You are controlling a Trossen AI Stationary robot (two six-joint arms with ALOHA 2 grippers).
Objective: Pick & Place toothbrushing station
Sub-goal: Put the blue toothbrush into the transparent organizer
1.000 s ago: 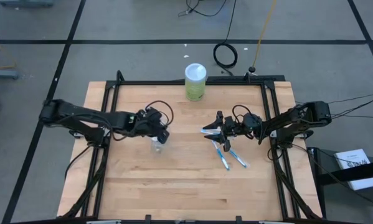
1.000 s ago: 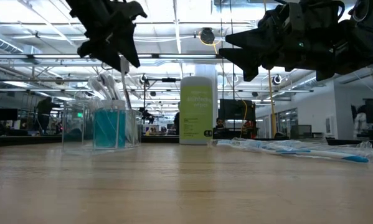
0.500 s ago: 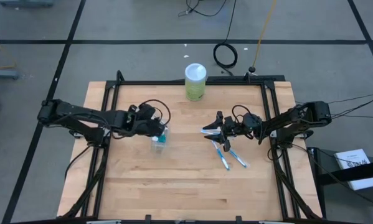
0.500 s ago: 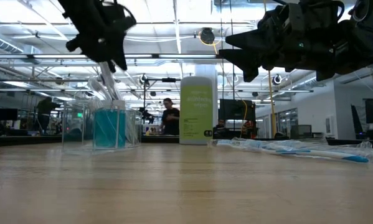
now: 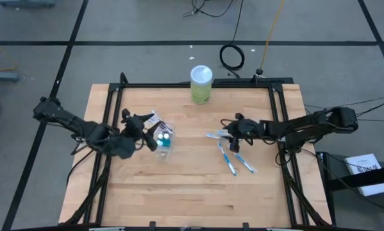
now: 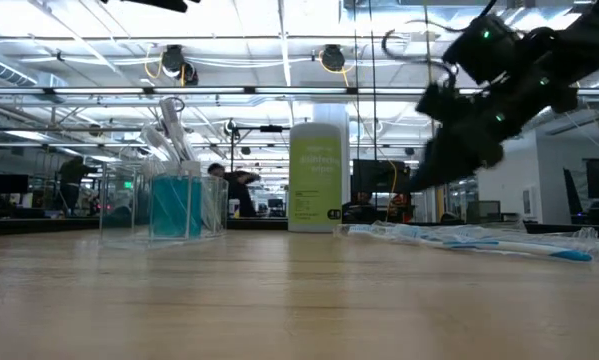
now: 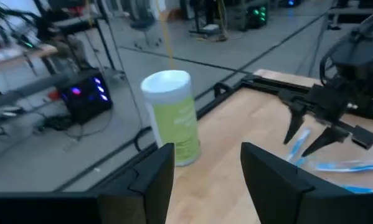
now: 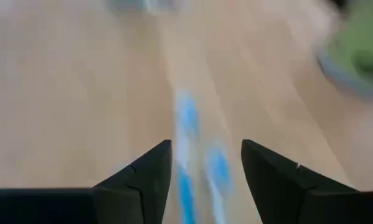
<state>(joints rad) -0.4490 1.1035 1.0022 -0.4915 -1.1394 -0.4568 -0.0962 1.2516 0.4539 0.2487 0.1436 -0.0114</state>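
High view shows the left gripper (image 5: 154,125) beside the clear cup (image 5: 165,142) of brushes and tubes, fingers apart and empty. Right gripper (image 5: 225,133), fingers apart, hangs over loose toothbrushes (image 5: 233,158) on the bench (image 5: 192,192).

**Obscured / unresolved items**
Right wrist view was motion-blurred: the toothbrushes (image 8: 187,146) showed only as blue-and-white streaks and the green canister (image 8: 354,59) as a smear cut by the frame edge. In the high view the clear cup (image 5: 164,142) contents were too small to separate into brushes and tubes. In the low view the left gripper was almost wholly cut off at the top edge.
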